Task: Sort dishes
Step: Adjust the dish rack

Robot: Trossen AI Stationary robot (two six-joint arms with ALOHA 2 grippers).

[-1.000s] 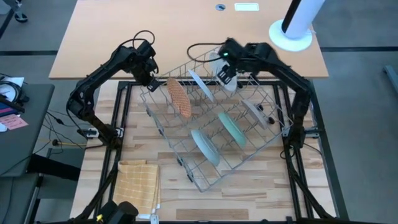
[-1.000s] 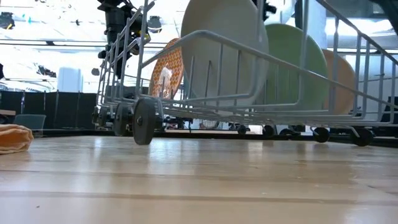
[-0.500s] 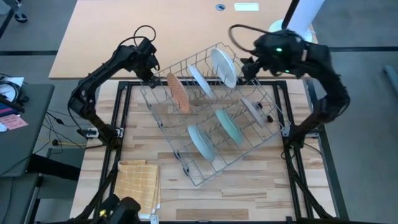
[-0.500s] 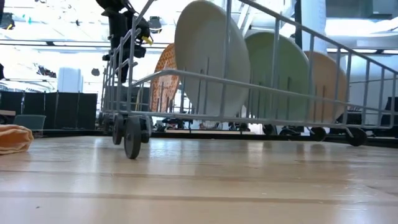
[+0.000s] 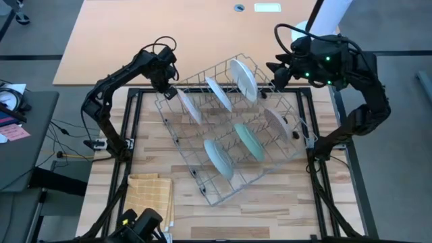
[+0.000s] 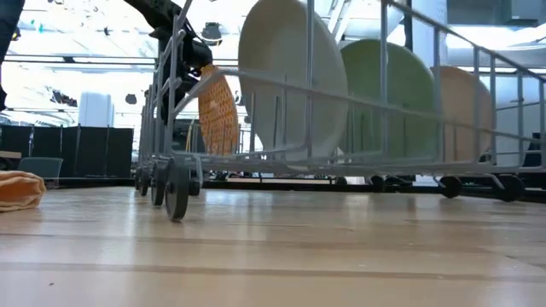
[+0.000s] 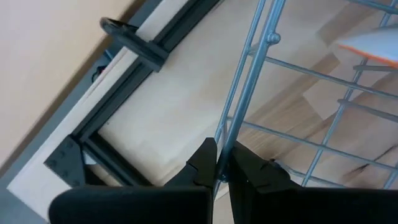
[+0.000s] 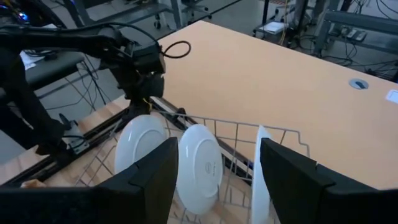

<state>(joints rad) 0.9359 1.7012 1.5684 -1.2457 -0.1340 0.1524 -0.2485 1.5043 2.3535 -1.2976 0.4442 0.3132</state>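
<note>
Rack (image 5: 233, 145) is sitting angled on the table (image 5: 283, 202), six plates (image 5: 219, 156) standing in its slots. Left gripper (image 7: 221, 177) is pinching a rack wire at the corner. Right gripper (image 8: 214, 177) is hovering spread above the rack's far edge.

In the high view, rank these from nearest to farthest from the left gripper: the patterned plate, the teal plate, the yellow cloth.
From the left gripper, clamped on the rack rim at its far-left corner:
1. Patterned plate, just beside it in the rack.
2. Teal plate, mid-rack toward the right.
3. Yellow cloth, on the table's near-left.
</note>
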